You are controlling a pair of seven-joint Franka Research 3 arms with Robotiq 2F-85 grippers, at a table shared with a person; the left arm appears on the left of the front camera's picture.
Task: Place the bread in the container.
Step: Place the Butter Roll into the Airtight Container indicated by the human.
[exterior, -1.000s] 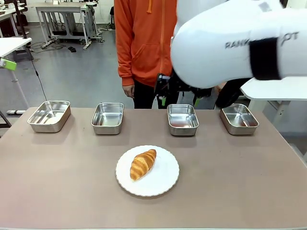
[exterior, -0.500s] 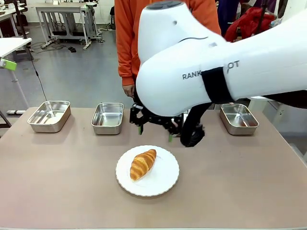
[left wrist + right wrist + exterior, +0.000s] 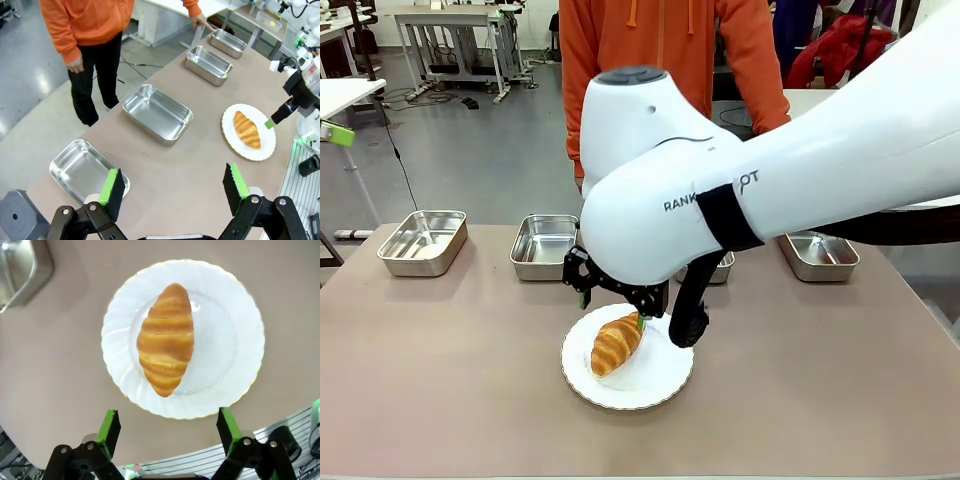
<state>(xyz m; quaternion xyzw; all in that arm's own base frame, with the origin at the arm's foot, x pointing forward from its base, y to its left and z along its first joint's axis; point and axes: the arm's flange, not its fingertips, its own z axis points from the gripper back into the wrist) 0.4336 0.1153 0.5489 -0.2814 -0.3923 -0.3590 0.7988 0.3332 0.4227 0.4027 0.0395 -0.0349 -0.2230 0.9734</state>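
Right gripper (image 3: pixel 168 426): jaws were fully apart and held nothing; it hung low over the plate, just above the croissant.
Left gripper (image 3: pixel 173 186): jaws were wide apart and empty, held high above the table's end, well apart from the work.
Croissant (image 3: pixel 166 337): lay flat on the plate, a little off its centre, untouched. Its long axis ran between the right gripper's two pads, so a closure would fall across its narrow width.
Step in hand, judged: approach for the pick. The jaws should be centred over the thickest middle part, lowered short of the plate, and closed gently; the flaky crust would likely crush or shed under a hard squeeze.
Risk, judged: a pad catching the plate's rim could shift or tip it.
Plate (image 3: pixel 235 365): white, fluted, on the near middle of the table.
Pans (image 3: pixel 544 245): four alike in a row along the far edge, all empty where visible; which one was intended could not be told.
Table (image 3: pixel 440 380): plain brown top, flat, otherwise bare.
Person (image 3: pixel 660 50): stood at the far side in an orange top, one hand at the far-right pan.
Room: grey floor (image 3: pixel 470 150) with cables, and workbenches (image 3: pixel 450 30) beyond.
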